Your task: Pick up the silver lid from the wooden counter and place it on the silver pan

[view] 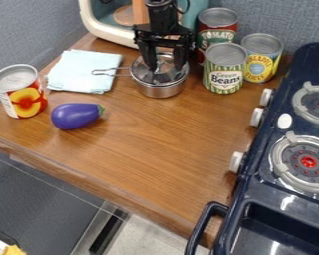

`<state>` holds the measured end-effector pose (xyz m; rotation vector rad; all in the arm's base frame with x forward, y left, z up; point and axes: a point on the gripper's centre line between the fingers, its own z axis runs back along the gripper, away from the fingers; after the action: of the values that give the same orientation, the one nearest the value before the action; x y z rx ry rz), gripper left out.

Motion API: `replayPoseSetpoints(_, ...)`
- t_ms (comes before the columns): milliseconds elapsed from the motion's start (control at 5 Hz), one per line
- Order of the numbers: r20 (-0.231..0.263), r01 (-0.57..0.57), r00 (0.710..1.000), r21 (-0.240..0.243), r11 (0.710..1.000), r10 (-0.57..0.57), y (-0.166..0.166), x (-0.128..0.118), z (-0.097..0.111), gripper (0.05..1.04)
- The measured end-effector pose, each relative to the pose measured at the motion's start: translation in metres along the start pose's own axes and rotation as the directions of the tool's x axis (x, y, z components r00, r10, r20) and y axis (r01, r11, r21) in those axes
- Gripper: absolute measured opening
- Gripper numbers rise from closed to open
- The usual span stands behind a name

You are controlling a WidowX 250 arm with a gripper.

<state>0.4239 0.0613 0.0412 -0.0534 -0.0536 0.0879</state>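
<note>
The jaws of the black gripper [165, 67] stand apart, pointing down over the small metal pot [163, 90], spread probably to straddle its top without knocking it. Its wire handle [111, 71] extends over the folded cloth [83, 74], outside the jaws' span. Farther out, a purple eggplant [75, 116] lies on its side, presumably because its rounded body won't stand; three cans [225, 68] cluster upright on their flat bases, near the stove [272, 191].

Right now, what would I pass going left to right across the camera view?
Peach can, purple toy eggplant, metal saucepan, green-striped can, blue-and-yellow can.
</note>
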Motion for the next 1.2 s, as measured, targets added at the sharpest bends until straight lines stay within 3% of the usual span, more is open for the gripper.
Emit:
replayPoseSetpoints(200, -0.017, -0.008, 1.000, 0.034, 0.999, 0.009, 0.003, -0.005, 0.001, 0.999)
replayPoseSetpoints(400, 0.004, 0.012, 1.000, 0.046, 0.999, -0.012, -0.001, -0.016, 0.024, 0.999)
replayPoseSetpoints(800, 0.126, 0.039, 0.991, 0.079, 0.996, -0.049, -0.014, -0.047, 0.094, 0.999)
replayPoseSetpoints(1000, 0.158, 0.056, 0.985, 0.096, 0.994, -0.071, -0.017, -0.066, 0.117, 0.999)
replayPoseSetpoints(1200, 0.158, 0.058, 0.985, 0.087, 0.995, -0.071, -0.016, -0.082, 0.116, 0.999)
